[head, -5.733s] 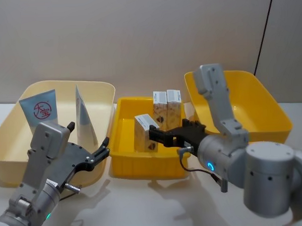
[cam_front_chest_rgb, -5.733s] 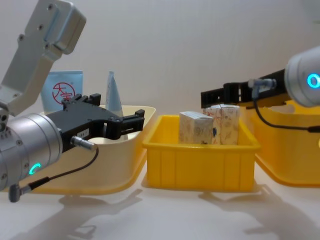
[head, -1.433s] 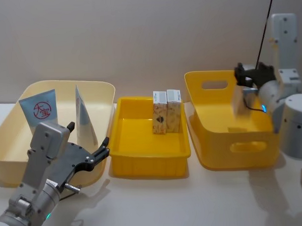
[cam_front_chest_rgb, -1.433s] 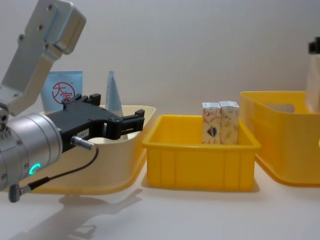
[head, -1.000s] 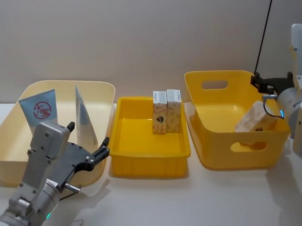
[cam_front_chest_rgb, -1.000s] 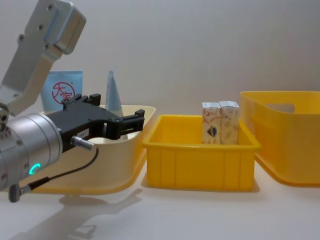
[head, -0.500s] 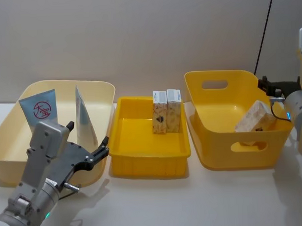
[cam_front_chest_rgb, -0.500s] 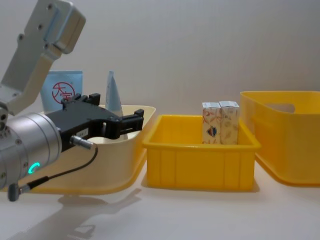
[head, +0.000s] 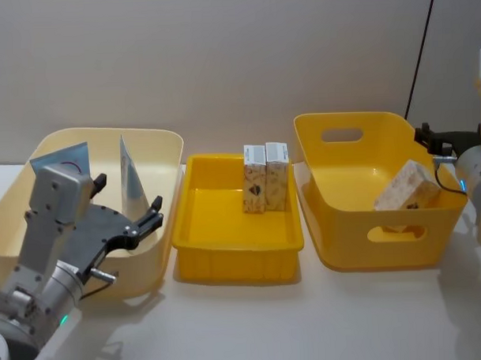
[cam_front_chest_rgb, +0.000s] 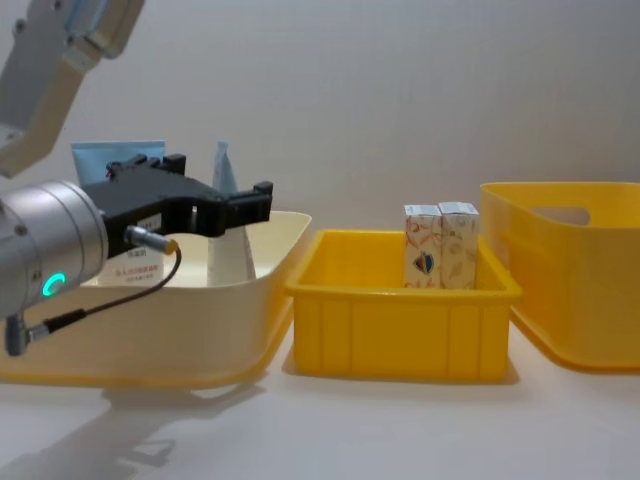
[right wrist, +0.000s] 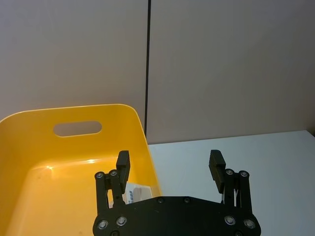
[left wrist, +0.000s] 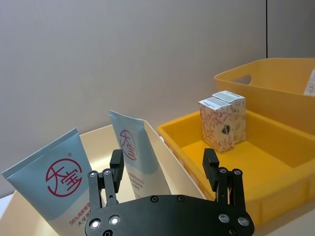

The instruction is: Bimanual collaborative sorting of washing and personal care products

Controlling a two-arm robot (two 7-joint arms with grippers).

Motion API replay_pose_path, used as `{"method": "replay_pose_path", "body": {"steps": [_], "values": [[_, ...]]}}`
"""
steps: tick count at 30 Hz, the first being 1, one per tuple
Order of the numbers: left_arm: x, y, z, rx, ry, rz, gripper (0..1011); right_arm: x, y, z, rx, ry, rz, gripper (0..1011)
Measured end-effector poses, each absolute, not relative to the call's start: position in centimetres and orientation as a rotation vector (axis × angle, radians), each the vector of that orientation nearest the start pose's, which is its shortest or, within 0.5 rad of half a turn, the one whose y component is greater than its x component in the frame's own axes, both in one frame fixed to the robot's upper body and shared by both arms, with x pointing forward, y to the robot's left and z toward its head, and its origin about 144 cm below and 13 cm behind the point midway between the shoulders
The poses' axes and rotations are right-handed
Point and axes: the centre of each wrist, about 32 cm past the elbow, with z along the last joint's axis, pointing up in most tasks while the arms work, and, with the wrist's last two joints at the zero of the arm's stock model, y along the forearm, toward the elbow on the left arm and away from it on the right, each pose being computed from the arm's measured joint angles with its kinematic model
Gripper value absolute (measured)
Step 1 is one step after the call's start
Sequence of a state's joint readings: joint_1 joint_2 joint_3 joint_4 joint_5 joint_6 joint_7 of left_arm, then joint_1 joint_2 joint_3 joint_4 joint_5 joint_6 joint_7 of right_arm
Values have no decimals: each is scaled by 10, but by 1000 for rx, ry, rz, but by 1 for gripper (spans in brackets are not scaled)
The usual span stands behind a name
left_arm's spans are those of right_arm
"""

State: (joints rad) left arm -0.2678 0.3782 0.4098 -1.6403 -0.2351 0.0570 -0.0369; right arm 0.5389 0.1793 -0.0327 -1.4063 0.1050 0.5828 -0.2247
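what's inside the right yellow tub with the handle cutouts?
One patterned cream carton lies tilted in the tub, near its right wall. The rest of the visible floor is bare. The floor strip just behind the near wall is hidden by that wall.

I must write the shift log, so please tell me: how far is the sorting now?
Done: one carton lies in the right yellow tub. In hand: nothing; the left tool is open at the cream tub by two blue tubes, the right tool open beside the right yellow tub. Left, likely: two cartons standing in the middle tray.
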Motion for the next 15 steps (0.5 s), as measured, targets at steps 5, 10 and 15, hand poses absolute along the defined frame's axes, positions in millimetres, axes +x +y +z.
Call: {"method": "replay_pose_path", "body": {"steps": [5, 10, 15], "values": [[507, 211, 1229, 16, -232, 1142, 1000, 587, -280, 1303, -241, 89, -1822, 1001], [509, 215, 1232, -2, -220, 1139, 1000, 587, -281, 1303, -242, 90, -1823, 1001], [506, 221, 1239, -11, -228, 1137, 1000, 587, -281, 1303, -242, 90, -1824, 1001]]}}
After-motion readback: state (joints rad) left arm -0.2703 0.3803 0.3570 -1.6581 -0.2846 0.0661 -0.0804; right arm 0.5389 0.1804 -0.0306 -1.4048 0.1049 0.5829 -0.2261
